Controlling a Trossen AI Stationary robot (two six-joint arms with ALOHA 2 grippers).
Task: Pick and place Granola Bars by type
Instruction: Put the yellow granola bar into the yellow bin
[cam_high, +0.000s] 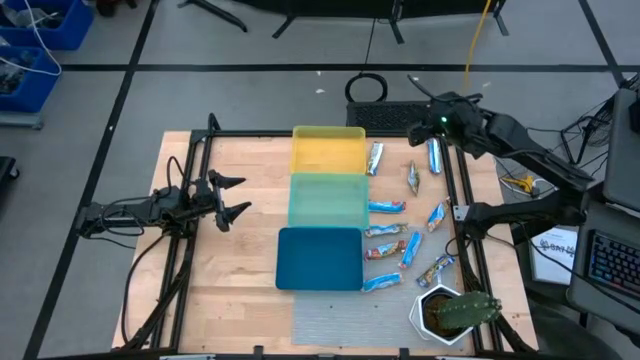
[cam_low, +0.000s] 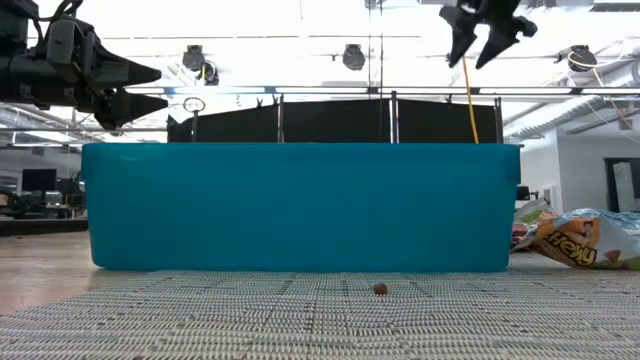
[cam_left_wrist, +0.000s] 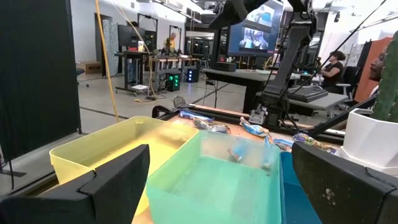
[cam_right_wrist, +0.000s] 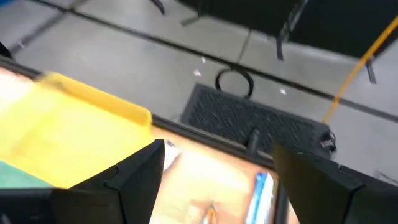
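Currently we reach: right claw (cam_high: 430, 112) spread, empty, beyond yellow tray (cam_high: 328, 150); next, descend onto nearest Granola Bars (cam_high: 434, 155).

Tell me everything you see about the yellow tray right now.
The yellow tray is a rectangular, translucent plastic-looking bin with low walls and rounded corners, sitting upright and empty at the far end of the wooden table. Its near edge abuts the green tray, first in a row ending with the blue tray. A silver-blue granola bar lies just beside its right wall. Neither hand touches it.
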